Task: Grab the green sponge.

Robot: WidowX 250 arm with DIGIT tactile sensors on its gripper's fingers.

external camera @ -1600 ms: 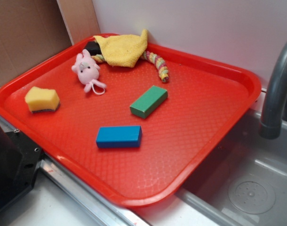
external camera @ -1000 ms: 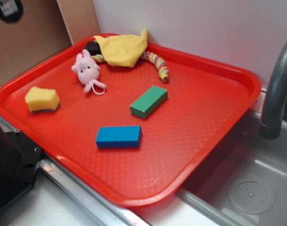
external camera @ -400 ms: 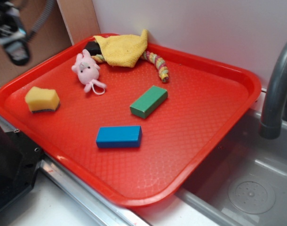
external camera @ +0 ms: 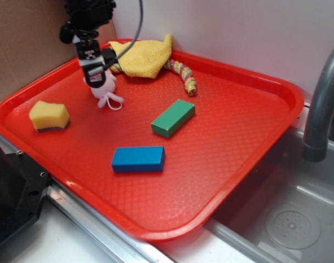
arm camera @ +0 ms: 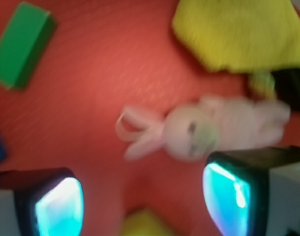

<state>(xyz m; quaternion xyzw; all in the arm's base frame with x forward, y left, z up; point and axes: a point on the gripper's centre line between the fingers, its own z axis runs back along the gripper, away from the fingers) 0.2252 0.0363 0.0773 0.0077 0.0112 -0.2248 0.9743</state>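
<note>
The green sponge [external camera: 49, 116], a small yellow foam piece with a dark underside, lies near the left edge of the red tray [external camera: 249, 137]. In the wrist view only a yellow sliver of the sponge [arm camera: 142, 223] shows at the bottom edge, between the fingers. My gripper [external camera: 93, 76] hangs above the pink plush bunny [external camera: 105, 87], to the right of and behind the sponge. Its jaws stand wide apart with nothing between them; the gripper [arm camera: 142, 201] shows two cyan-lit fingertips [arm camera: 59, 209] over bare tray.
A green block [external camera: 173, 117] and a blue block [external camera: 138, 159] lie mid-tray. A yellow cloth [external camera: 143, 56] covers a striped toy [external camera: 183, 74] at the back. The pink bunny [arm camera: 204, 130] sits just ahead of the fingers. A sink with a grey faucet [external camera: 320, 104] lies right.
The arm has come in from the upper left and swung right and down over the tray, now above the pink bunny. The objects on the tray have not moved.
</note>
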